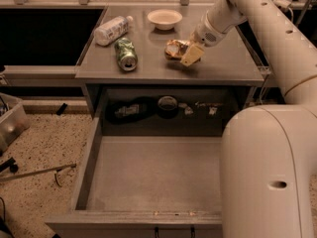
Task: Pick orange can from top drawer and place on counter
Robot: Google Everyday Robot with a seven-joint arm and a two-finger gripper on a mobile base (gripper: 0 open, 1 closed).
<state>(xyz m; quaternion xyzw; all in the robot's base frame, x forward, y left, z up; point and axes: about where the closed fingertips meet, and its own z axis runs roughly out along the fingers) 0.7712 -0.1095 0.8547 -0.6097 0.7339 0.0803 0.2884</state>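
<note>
Nearest to me the top drawer (148,177) stands pulled out, and its grey floor is bare: the orange can is not in it. Behind it, in the dark opening under the slab, lie some small things that I cannot name with certainty; one looks like a roll of tape (167,104).

Above this is the counter (233,71). On its left part a green drink can (126,54) lies on its side. More to the right the orange can (175,49) appears to rest on the counter surface, and my tool (192,55) is directly against the right side of the can, touching it. Whether my tool is clamped on the can or free of it, I cannot tell from here. Farther back are a white plastic bottle (113,29), lying down, and a small white bowl (165,19).

I judge that the picking is done and the placing is almost done. What is left is to release the can, if that is not yet done, and to take the arm away.
</note>
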